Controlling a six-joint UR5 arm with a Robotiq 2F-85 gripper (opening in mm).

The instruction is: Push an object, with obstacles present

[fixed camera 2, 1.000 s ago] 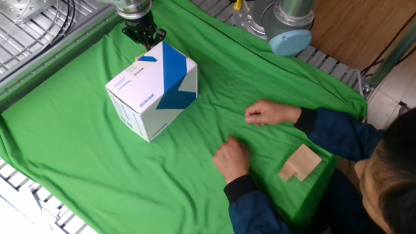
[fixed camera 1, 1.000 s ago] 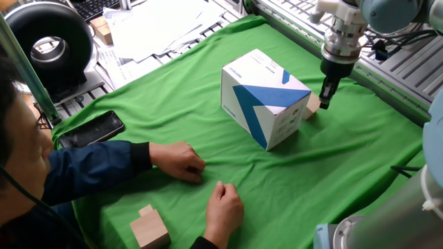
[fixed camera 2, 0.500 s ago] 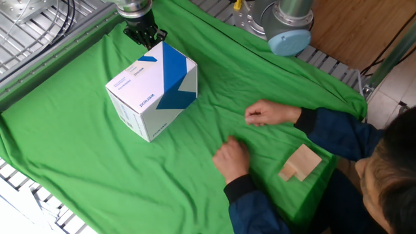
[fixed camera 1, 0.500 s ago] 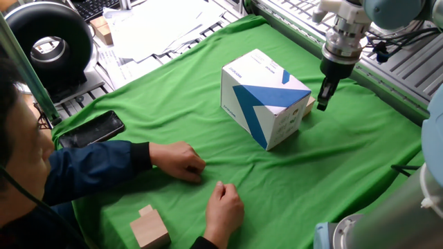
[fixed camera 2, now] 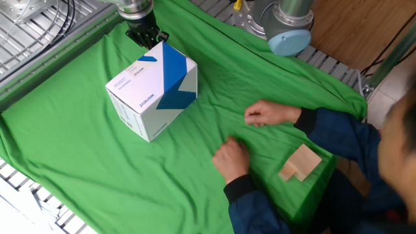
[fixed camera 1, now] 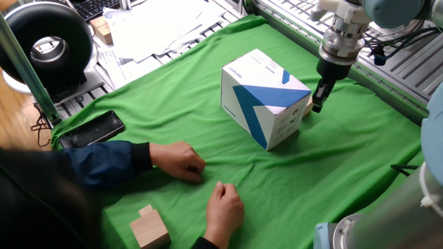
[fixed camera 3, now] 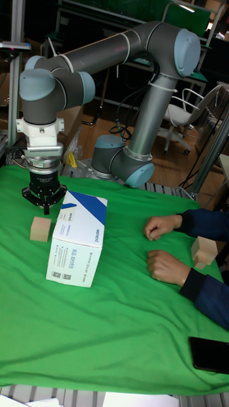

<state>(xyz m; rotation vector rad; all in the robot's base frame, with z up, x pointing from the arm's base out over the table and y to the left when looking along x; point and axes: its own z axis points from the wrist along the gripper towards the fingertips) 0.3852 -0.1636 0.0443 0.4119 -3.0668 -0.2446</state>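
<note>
Tall fixed view: cube (fixed camera 3: 41, 228) beside box (fixed camera 3: 76, 246).

white box (fixed camera 2: 153, 91): printed side wording and labels too small to read

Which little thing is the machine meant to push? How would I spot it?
Find the big white and blue box on the green cloth. Tucked beside it, under the gripper, sits a small plain wooden cube. The other wooden block, by the person's hands, has a smaller one against it.
</note>
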